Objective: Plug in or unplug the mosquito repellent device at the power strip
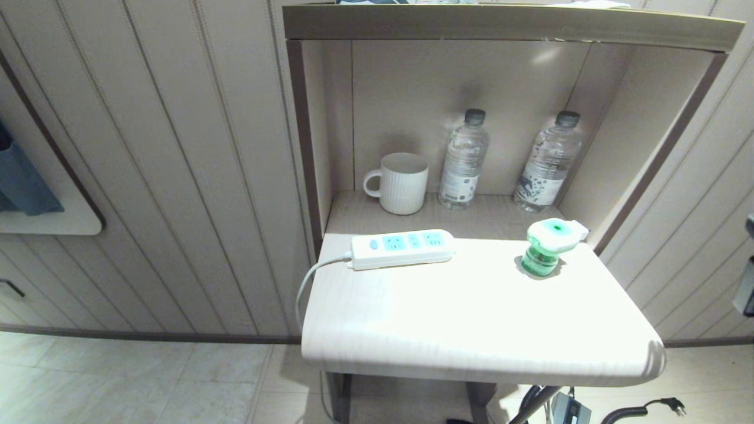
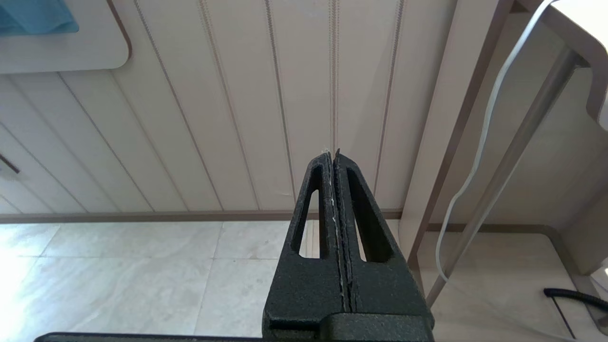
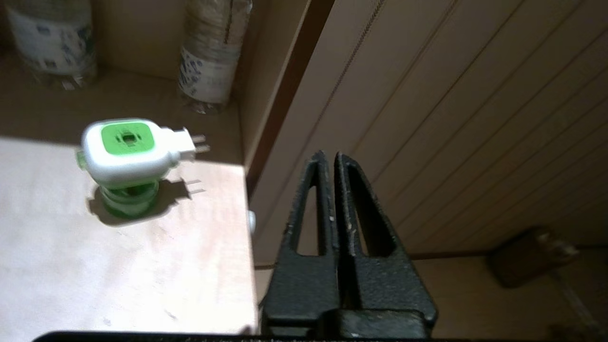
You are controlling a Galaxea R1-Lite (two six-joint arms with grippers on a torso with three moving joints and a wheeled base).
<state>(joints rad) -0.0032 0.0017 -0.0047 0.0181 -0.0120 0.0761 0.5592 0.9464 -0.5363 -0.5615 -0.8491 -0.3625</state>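
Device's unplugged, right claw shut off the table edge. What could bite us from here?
1. The small green-bottled repellent device with white plug head stands near the white table's right edge; a sideways nudge could tip it off.
2. The shut right claw must open first.
3. The unsecured long white power strip may slide during insertion.

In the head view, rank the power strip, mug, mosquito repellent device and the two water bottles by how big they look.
1. The two water bottles: alike, no ranking between them.
2. power strip: longest, but flat, so close to the bottles.
3. mug.
4. mosquito repellent device: smallest, though nearer the camera.
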